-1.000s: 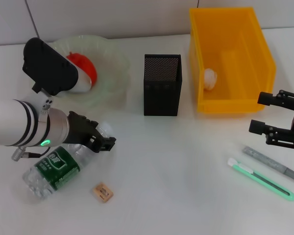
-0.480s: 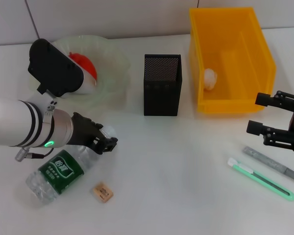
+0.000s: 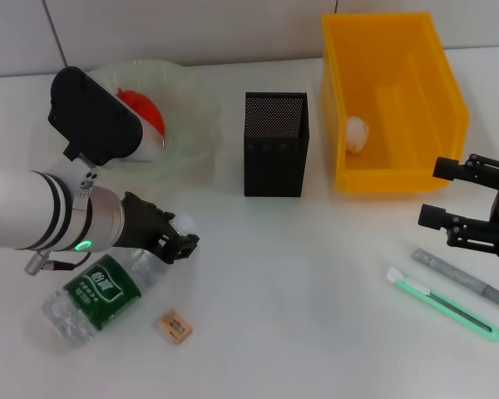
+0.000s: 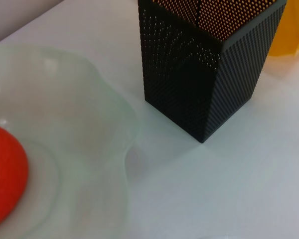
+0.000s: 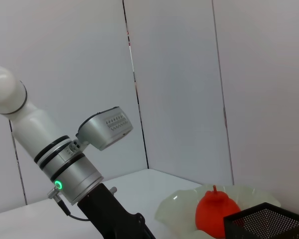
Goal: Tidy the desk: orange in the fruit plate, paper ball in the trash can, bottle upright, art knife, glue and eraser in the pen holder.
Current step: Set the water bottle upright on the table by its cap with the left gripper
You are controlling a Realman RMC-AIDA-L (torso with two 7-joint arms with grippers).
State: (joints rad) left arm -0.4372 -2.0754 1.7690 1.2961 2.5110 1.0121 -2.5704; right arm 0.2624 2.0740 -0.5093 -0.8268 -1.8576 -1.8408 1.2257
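The clear bottle [image 3: 96, 293] with a green label lies on its side at the near left. My left gripper [image 3: 178, 238] is closing on its neck, just below the white cap [image 3: 180, 222]. A tan eraser [image 3: 175, 326] lies beside the bottle's base. The orange [image 3: 143, 111] sits in the pale green fruit plate [image 3: 191, 100]. The paper ball [image 3: 358, 133] rests inside the yellow trash can [image 3: 391, 100]. The black mesh pen holder [image 3: 274, 143] stands mid-table. My right gripper [image 3: 432, 193] hangs open above the grey glue stick [image 3: 464, 278] and the green art knife [image 3: 445, 303].
The left wrist view looks down on the pen holder [image 4: 209, 74], the plate rim [image 4: 99, 149] and the orange [image 4: 5, 174]. In the right wrist view, the left arm [image 5: 70, 164], the orange [image 5: 217, 206] and the pen holder's rim [image 5: 269, 219] appear. White wall panels stand behind the table.
Over the last second my left gripper shifted slightly right, and the bottle turned and slid a little with it. The right gripper edged slightly left.
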